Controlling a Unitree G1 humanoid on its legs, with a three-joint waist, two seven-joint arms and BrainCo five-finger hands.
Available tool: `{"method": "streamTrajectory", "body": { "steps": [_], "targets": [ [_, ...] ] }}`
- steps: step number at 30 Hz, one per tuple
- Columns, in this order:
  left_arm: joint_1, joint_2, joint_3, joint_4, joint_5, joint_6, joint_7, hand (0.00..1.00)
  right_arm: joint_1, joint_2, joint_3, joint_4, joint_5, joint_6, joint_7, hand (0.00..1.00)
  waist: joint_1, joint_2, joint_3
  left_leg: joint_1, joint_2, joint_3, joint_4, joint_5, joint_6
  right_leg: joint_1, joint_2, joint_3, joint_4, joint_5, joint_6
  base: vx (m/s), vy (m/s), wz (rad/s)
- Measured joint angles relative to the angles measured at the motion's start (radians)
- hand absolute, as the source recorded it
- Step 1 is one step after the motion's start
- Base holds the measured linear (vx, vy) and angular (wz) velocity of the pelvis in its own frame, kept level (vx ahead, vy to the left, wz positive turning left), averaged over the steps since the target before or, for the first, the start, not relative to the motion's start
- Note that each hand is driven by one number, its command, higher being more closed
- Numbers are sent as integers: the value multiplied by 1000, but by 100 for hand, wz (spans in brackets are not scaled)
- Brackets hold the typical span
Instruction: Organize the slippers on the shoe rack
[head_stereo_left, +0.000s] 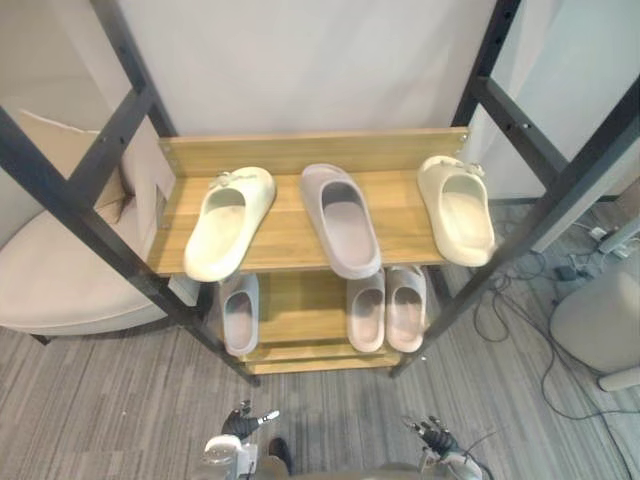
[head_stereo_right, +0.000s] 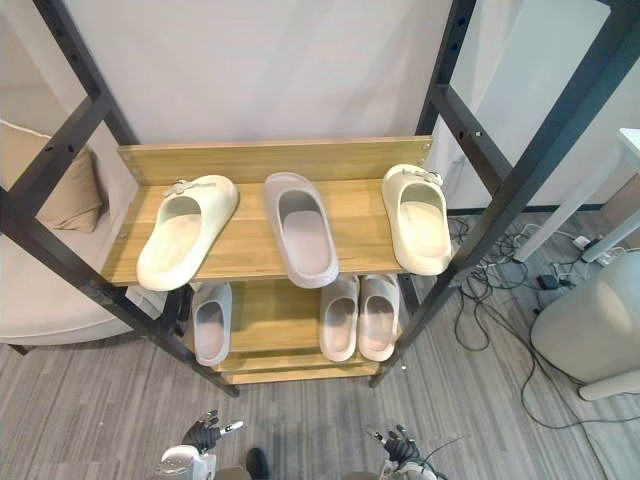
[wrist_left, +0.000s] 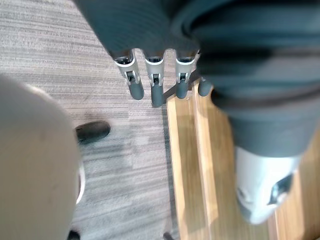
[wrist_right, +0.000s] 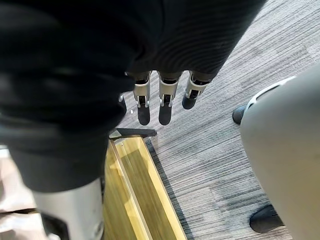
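The left hand (head_stereo_left: 241, 424) hangs low at about 7 o'clock in the head view. Its fingers (wrist_left: 135, 86) are straight, a little apart, and hold nothing above the grey carpet (head_stereo_left: 110, 400). The right hand (head_stereo_left: 434, 435) is at about 5 o'clock, and its fingers (wrist_right: 165, 109) are straight and free as well. Towards 12 o'clock stands the shoe rack (head_stereo_left: 300, 152). On its upper shelf lie a left cream slipper (head_stereo_left: 228, 222) at 10 o'clock, a grey slipper (head_stereo_left: 340, 218) in the middle and a right cream slipper (head_stereo_left: 456, 208) at 2 o'clock, all apart. On the lower shelf, a single pale slipper (head_stereo_left: 239, 312) lies at 7 o'clock of the rack, and two pale slippers (head_stereo_left: 386, 308) lie side by side at 5 o'clock.
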Motion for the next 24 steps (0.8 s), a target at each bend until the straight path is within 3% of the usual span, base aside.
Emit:
{"method": "streamTrajectory", "body": {
  "steps": [7, 10, 13, 19, 24],
  "targets": [
    [-3, 1, -15, 12, 19, 0, 2, 0, 16, -11, 53, -74, -55, 1, -26, 0, -9, 5, -4, 2, 7, 9, -3, 9, -10, -1, 5, 16, -5, -23, 14, -54, -33, -6],
    [0, -2, -29, 1, 39, 0, 4, 0, 143, -15, 85, -413, -132, 4, -49, 0, -12, 6, -6, -1, 11, 21, -3, 9, -10, -19, 8, 37, 5, -27, 10, -50, -11, -10],
    [5, 1, -57, -6, 47, 0, 16, 0, 204, -13, 76, -627, -235, 0, -65, 0, -29, -4, -9, -1, 10, 28, -3, 8, -10, -22, 7, 45, 5, -27, 10, -24, 7, -10],
    [1, 12, -97, -13, 61, 0, 19, 0, 279, 20, -15, -960, -378, 0, -98, 0, -40, -26, -21, 0, 11, 46, -2, 5, -9, -39, 9, 72, 18, -23, 6, 2, -2, -9],
    [0, 5, -107, -13, 68, -1, 14, 0, 297, 27, -40, -1121, -392, -12, -119, 0, -48, -26, -22, 8, 12, 52, -3, 4, -8, -38, 9, 82, 24, -21, 3, -36, 3, -6]
  ]
}}
